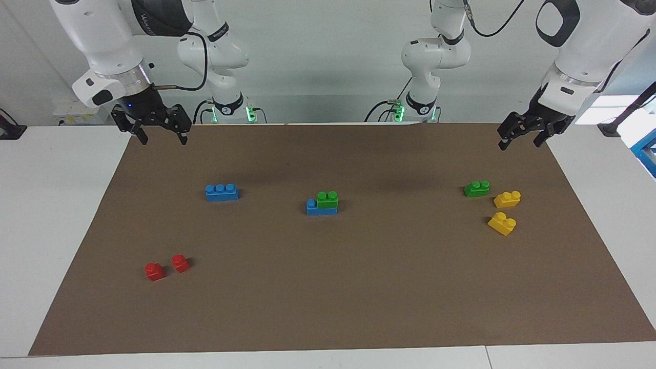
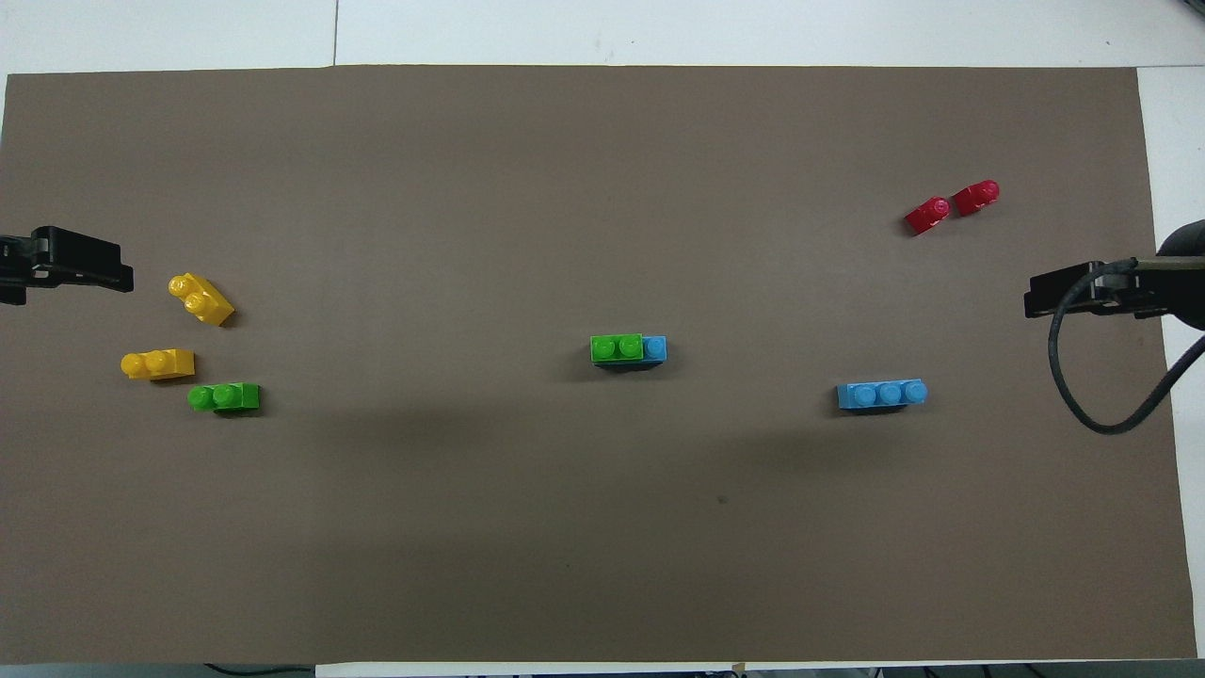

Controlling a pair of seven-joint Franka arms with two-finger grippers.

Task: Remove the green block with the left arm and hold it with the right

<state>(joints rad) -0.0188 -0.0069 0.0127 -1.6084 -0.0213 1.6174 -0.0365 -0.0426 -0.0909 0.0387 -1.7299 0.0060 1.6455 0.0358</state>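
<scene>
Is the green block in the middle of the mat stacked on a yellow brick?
No: the green block sits on a blue brick.

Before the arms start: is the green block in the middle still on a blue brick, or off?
On. The green block sits on top of the blue brick, covering all but one stud.

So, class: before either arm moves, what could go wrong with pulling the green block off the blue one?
1. There are two alike: the green block stacked on a blue brick mid-mat, and a loose green brick beside two yellow bricks. The left pincer hangs closer to the loose one and might take it.
2. Unless the right pincer pins the blue brick, both may lift together.
</scene>
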